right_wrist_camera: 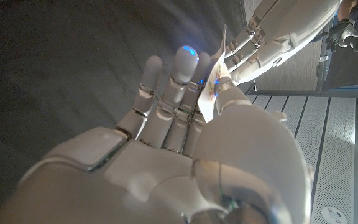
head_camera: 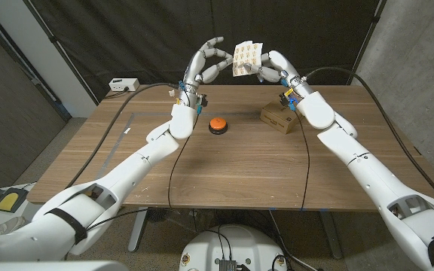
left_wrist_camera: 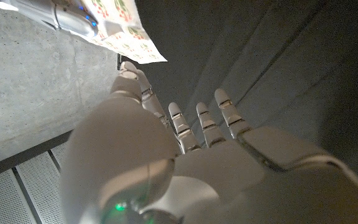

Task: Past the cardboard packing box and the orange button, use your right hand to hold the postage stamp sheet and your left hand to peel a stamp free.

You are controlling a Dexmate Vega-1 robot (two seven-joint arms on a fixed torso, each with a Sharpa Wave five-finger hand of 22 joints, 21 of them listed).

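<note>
While the right robot hand (head_camera: 271, 69) grips the stamp sheet (head_camera: 247, 56) above the desk (head_camera: 224, 162), the left robot hand (head_camera: 206, 66) reaches its edge, fingers apart; orange button (head_camera: 218, 125) and cardboard box (head_camera: 280, 116) sit below.

Wooden table (head_camera: 224, 169) before black curtains (head_camera: 126, 38) and, seemingly, a concrete wall (head_camera: 417, 53).

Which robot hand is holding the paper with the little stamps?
The right hand grips the white postage stamp sheet up in the air. The left hand only reaches its fingers toward the sheet's edge.
</note>
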